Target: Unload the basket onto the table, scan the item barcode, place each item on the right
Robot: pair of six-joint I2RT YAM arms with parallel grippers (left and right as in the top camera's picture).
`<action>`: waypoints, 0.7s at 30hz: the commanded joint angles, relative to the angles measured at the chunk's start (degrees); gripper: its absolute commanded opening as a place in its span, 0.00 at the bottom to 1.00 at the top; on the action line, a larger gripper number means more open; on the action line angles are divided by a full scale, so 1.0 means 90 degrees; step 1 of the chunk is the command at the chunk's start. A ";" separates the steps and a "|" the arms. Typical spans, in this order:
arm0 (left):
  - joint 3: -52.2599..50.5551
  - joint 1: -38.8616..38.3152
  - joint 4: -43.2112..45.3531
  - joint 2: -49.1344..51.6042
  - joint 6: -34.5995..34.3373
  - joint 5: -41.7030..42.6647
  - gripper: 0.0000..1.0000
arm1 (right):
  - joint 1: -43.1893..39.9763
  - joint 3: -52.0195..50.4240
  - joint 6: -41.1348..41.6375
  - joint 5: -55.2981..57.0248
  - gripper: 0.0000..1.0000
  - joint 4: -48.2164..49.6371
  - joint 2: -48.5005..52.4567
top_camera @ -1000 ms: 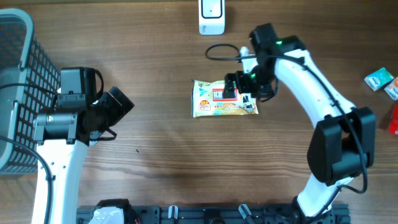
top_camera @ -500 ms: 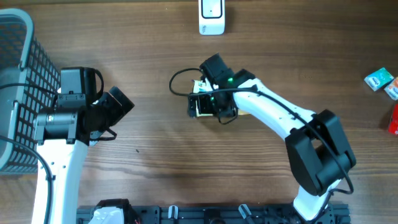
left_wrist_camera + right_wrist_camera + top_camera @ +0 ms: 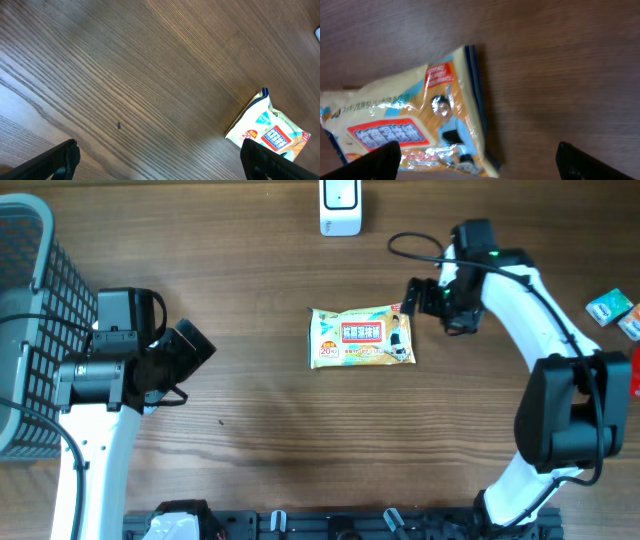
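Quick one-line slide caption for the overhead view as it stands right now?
Printed packet lies label-up; open right gripper hovers just beside it, open left gripper waits well apart.

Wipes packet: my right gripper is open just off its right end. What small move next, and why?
Probably shift the right gripper a little toward the wipes packet and lower it over the packet's right end, ready to close. The packet lies flat on the table with nothing holding it, and the white scanner sits apart at the far edge, so it likely needs picking up first.
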 commanded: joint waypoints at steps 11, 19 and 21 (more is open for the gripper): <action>-0.0051 0.0036 0.0000 0.0007 0.0027 -0.0104 1.00 | -0.0124 -0.1549 -0.0984 -0.2317 1.00 0.2113 0.0549; -0.0051 0.0036 0.0000 0.0007 0.0027 -0.0104 1.00 | 0.0257 -0.1549 -0.0534 -0.2487 0.80 0.2067 0.1727; -0.0051 0.0034 0.0000 0.0007 0.0027 -0.0104 1.00 | 0.0265 -0.1549 -0.0529 -0.2414 0.54 0.2008 0.1741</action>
